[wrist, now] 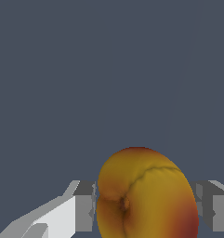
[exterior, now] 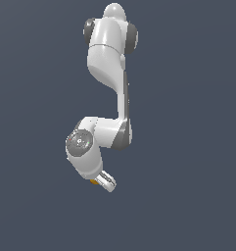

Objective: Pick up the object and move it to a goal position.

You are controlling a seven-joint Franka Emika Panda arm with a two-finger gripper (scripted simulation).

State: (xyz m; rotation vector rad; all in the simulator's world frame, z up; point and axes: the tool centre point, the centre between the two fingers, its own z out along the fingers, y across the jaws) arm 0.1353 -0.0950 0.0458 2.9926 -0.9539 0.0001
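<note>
We see our gripper (wrist: 143,209) pinching the peach (wrist: 146,195), mottled yellow-orange and red, between its fingers (wrist: 83,207). Round and only held at its sides, it could, we judge, roll or squirt free if we move sharply toward the goal.
</note>
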